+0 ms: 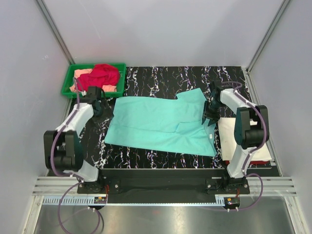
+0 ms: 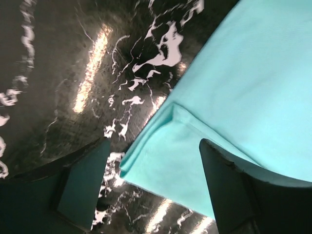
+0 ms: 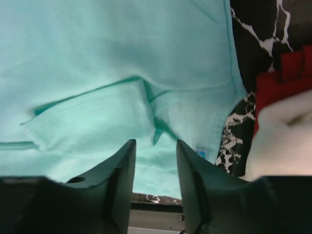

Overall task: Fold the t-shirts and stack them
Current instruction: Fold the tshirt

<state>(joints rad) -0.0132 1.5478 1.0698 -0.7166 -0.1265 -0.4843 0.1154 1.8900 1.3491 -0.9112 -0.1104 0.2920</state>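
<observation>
A mint-teal t-shirt [image 1: 161, 124] lies spread flat on the black marble table [image 1: 161, 78], one sleeve folded in at its right side. My left gripper [image 1: 103, 111] hangs open near its lower left corner. In the left wrist view the wide-apart fingers [image 2: 83, 185] straddle that folded corner [image 2: 165, 156] without holding it. My right gripper [image 1: 208, 117] is over the shirt's right edge. Its jaws [image 3: 155, 142] stand apart with only cloth [image 3: 122, 58] below them. A cream-white t-shirt [image 1: 242, 139] lies folded at the right, on a red one [image 3: 287, 78].
A green tray [image 1: 68, 87] at the back left holds a crumpled red t-shirt [image 1: 105, 75] on a peach one [image 1: 84, 73]. Grey walls enclose the table on three sides. Both arm bases stand on a rail at the near edge.
</observation>
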